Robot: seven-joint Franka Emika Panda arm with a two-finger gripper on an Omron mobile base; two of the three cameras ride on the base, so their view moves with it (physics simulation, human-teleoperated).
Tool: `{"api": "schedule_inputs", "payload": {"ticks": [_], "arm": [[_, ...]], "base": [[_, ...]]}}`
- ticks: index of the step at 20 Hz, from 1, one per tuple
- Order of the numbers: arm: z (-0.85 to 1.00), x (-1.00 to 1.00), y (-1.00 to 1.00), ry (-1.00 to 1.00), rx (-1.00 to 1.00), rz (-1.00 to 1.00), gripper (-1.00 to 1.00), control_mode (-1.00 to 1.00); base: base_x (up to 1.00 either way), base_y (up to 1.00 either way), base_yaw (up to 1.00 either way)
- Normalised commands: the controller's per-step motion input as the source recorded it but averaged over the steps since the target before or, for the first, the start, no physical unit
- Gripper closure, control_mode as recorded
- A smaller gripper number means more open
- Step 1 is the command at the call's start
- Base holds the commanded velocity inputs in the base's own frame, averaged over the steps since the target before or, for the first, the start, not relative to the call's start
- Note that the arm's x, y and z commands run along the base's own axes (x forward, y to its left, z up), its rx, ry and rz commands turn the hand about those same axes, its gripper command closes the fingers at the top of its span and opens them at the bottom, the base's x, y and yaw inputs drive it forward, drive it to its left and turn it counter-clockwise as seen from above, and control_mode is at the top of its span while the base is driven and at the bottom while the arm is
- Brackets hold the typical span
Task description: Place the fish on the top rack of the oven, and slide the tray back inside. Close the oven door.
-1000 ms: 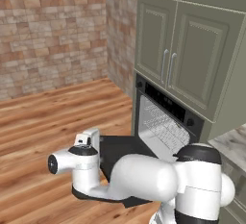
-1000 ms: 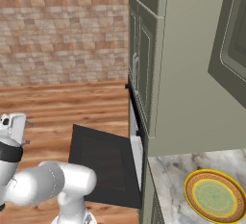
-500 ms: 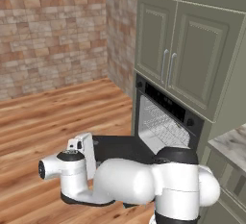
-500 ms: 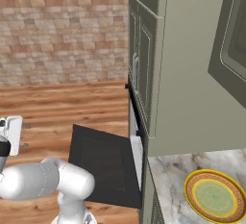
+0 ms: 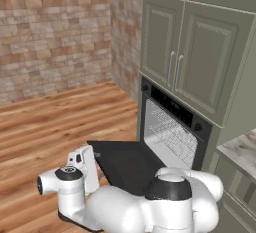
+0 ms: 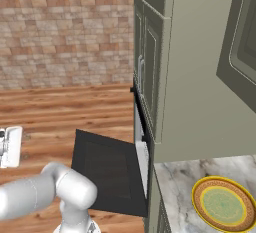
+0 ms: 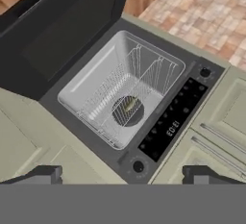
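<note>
Small slender pale fish (image 7: 130, 104) lies on the silver wire-grid rack (image 7: 120, 104) inside the black wall oven (image 7: 144, 117). Flat black glass-windowed door (image 5: 127, 163) hangs open: likely stiff and hinged, so push its outer edge. Two-finger gripper (image 7: 122, 176) is open, holding nothing.

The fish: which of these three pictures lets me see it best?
The hand view: it looks straight into the open oven, where the small fish lies on a wire rack inside. The left base view shows the oven's racks only at a slant, with no fish that can be made out; the right base view sees the oven edge-on.
</note>
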Motion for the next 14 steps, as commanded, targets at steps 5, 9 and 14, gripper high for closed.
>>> {"api": "schedule_inputs", "payload": {"ticks": [5, 9, 14], "arm": [[-0.5, 0.0, 0.0, 0.1, -0.16, 0.01, -1.0, -1.0], [-0.33, 0.0, 0.0, 0.16, -0.17, 0.01, -1.0, -1.0], [-0.24, 0.0, 0.0, 0.15, -0.17, 0.02, -1.0, -1.0]], "base": [[0.0, 0.0, 0.0], [0.0, 0.0, 0.0], [0.0, 0.0, 0.0]]}}
